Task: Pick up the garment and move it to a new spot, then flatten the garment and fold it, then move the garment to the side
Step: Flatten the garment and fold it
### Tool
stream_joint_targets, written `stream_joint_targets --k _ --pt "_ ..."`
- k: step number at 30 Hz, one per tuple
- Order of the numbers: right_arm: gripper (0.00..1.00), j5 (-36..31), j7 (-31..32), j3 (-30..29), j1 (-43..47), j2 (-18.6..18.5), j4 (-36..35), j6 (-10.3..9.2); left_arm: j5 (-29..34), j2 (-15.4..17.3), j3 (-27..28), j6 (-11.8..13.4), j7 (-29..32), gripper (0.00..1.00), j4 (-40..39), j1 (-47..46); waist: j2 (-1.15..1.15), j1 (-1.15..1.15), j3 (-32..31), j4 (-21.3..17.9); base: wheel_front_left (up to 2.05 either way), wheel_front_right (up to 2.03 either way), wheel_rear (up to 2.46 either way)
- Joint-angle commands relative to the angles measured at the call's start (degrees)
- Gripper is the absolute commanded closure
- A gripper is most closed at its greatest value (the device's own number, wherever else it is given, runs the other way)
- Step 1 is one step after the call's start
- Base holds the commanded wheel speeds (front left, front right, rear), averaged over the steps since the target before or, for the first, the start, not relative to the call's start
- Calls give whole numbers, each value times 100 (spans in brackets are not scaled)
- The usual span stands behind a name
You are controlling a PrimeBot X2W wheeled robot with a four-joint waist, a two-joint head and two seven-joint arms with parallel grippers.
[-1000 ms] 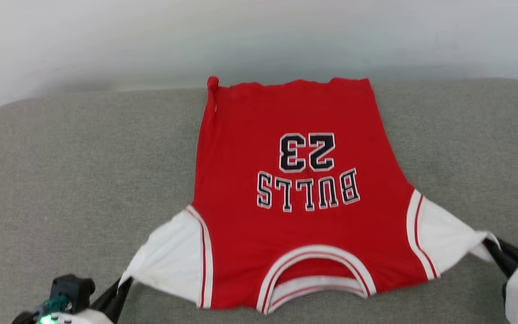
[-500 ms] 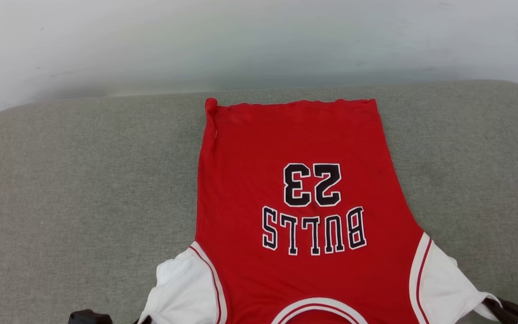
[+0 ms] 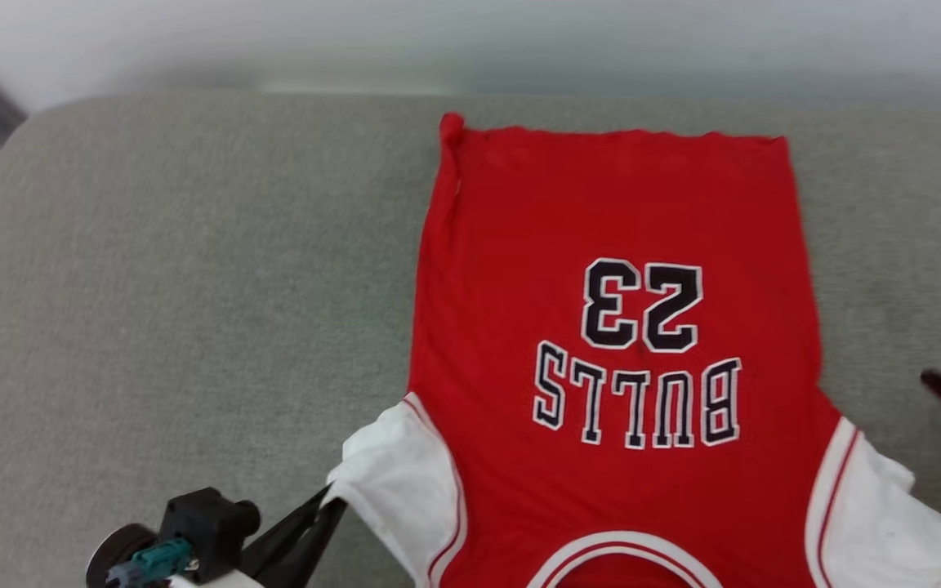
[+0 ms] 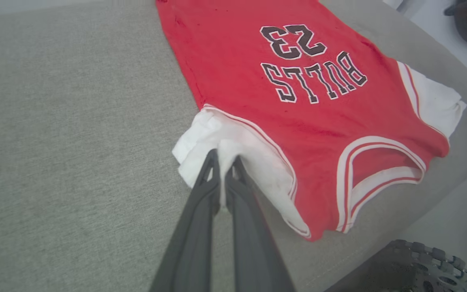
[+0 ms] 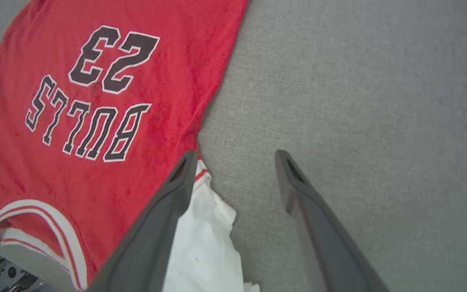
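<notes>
One garment (image 3: 617, 245) to place. Where does it lie?

Spread flat on the grey cushion (image 3: 193, 286), printed side up. The hem points toward the far edge and the collar toward the robot, so the black number and letters read upside down in the head view. It sits right of the cushion's middle.

Any part bunched?

The far left corner of the hem is rolled into a small lump, and the left-hand sleeve (image 4: 201, 134) is crumpled.

What has that sleeve?

The left gripper (image 4: 225, 156). Its two dark fingers are pressed together on the white cloth, pinching a fold at the sleeve's outer edge.

And the other side?

The right gripper (image 5: 235, 154) stands with its fingers spread wide and nothing in their grip, only some white sleeve and bare cushion showing between them. One finger crosses the right-hand sleeve (image 5: 205, 243) in its wrist view; whether it touches the cloth I cannot tell. That sleeve lies loose and rumpled.

Beyond the cushion?

A pale wall (image 3: 470, 41) behind its far edge.
</notes>
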Motion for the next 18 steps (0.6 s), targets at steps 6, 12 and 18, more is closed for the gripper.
stream_joint_targets --k 6,12,18 --pt "0 -505 1356 -448 -1884 220 396 -2 328 -60 -131 36 342 100 -732 -493 0 0 1202 966 0 0 0" --pt "0 -1333 2363 -738 -3416 285 1228 -2 502 -242 -277 -111 459 100 -1000 -841 0 0 1776 1500 0 0 0" --pt "0 -2016 2825 -928 -4423 310 1723 -2 590 -418 -350 -209 411 100 -1072 -1059 0 0 2143 1859 0 0 0"
